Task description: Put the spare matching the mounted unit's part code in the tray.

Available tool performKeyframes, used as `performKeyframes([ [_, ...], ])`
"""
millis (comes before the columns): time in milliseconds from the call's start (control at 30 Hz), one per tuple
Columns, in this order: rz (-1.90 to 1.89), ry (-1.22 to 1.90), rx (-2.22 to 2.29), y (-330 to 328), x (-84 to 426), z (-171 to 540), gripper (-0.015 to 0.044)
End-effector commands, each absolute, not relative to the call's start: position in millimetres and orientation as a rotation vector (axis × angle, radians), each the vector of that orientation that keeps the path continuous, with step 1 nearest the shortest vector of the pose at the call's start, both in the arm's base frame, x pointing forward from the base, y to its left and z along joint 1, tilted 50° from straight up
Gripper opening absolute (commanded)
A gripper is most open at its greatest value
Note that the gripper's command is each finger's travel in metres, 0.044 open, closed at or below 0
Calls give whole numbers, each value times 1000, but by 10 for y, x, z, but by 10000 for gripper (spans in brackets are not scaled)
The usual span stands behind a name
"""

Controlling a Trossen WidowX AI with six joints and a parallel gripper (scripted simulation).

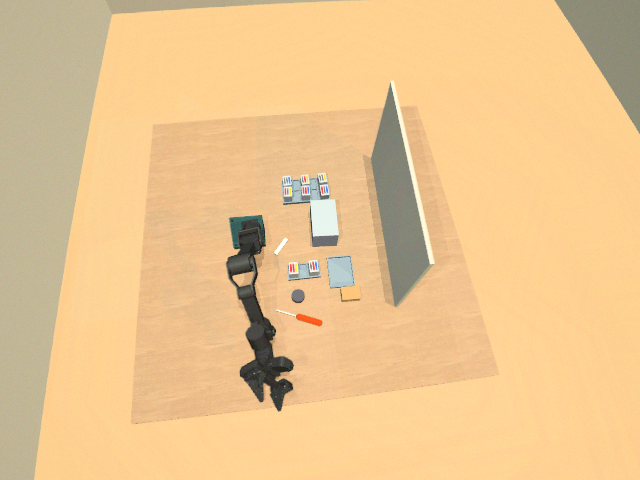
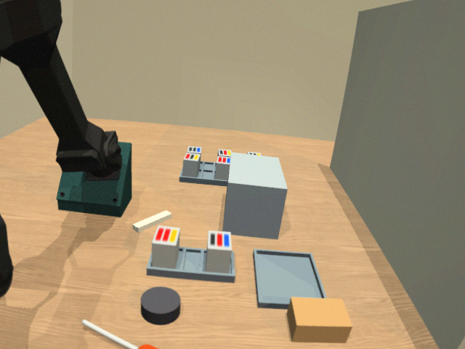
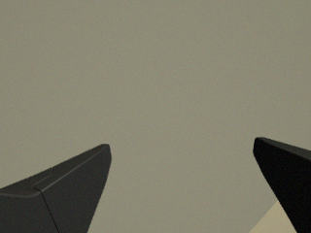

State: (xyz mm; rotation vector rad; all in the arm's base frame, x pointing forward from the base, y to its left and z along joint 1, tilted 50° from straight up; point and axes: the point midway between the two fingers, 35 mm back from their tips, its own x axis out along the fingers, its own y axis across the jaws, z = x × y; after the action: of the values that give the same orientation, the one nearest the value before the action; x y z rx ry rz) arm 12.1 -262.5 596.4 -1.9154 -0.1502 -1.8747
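Orange block [image 2: 319,318], seemingly grey puck [image 2: 160,305]

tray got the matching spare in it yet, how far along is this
Nothing looks done: the tray holds no spare. The gripper is open and holds nothing, far from the parts. Left: read the code on the mounted unit's hidden back, pick the matching spare, place it, release.
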Motion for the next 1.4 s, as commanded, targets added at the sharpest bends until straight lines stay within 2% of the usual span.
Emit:
performKeyframes([
  [0,-1875,-150,-1915,-2625,121,5964,426],
  [33,-1875,-150,-1915,-2625,121,5964,440],
  [333,-1834,-152,-1828,-2788,200,5929,440],
  [700,-1609,-137,-1387,-3534,812,5590,440],
  [867,-1500,-107,-1195,-3793,1188,5353,440],
  [1067,-1302,-17,-871,-4061,1966,4809,440],
  [1367,-1072,159,-525,-3975,2953,3995,440],
])
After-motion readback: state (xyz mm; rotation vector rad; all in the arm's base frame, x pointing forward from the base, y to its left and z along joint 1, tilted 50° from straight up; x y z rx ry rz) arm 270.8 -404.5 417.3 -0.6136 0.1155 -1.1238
